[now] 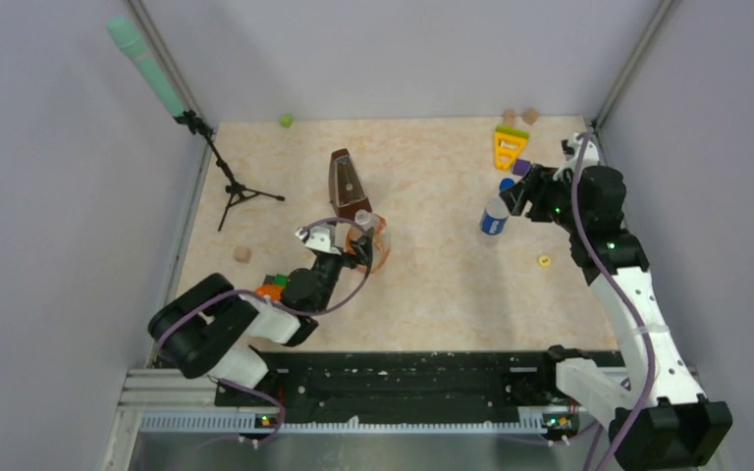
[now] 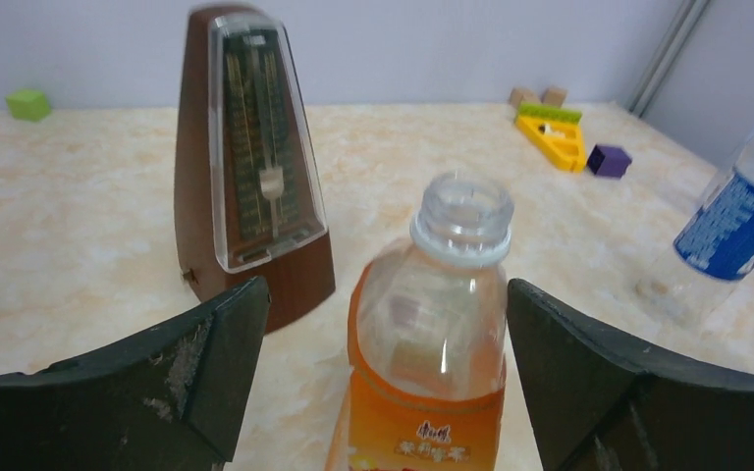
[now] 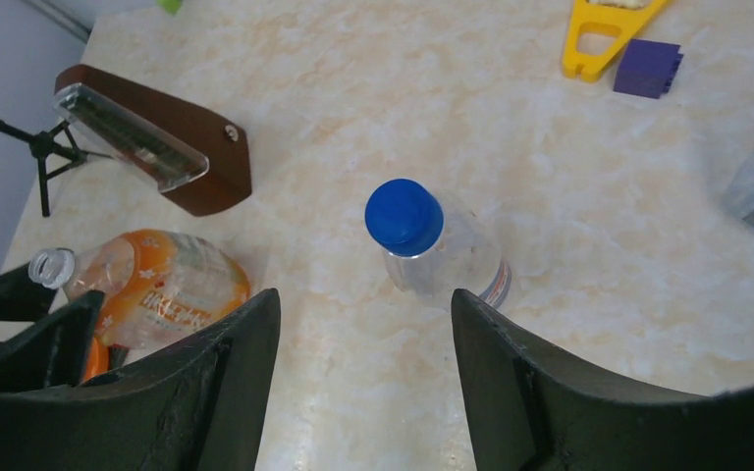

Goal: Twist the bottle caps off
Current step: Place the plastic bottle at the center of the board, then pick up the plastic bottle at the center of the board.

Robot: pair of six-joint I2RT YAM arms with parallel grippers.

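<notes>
From above, we see the left gripper [image 1: 363,240] spread around the squat orange-tinted bottle [image 1: 381,247], which stands mid-table just in front of the brown metronome [image 1: 349,182]. The right gripper [image 1: 515,196] hangs beside the top of the slim bottle with the blue label [image 1: 494,220], towards the far right of the table [image 1: 432,294]. A yellow cap [image 1: 544,260] lies loose on the table near that bottle. In the left wrist view the orange bottle's threaded neck is bare and open, and the dark fingers [image 2: 206,373] stand apart, with a clear gap on the left side. Its orange label carries white characters that we cannot read, and the white print on the blue label is too small to read. In the right wrist view the jaws are wide apart on either side of the blue cap [image 3: 404,216], which sits screwed on its upright bottle; the jaws do not touch it.
</notes>
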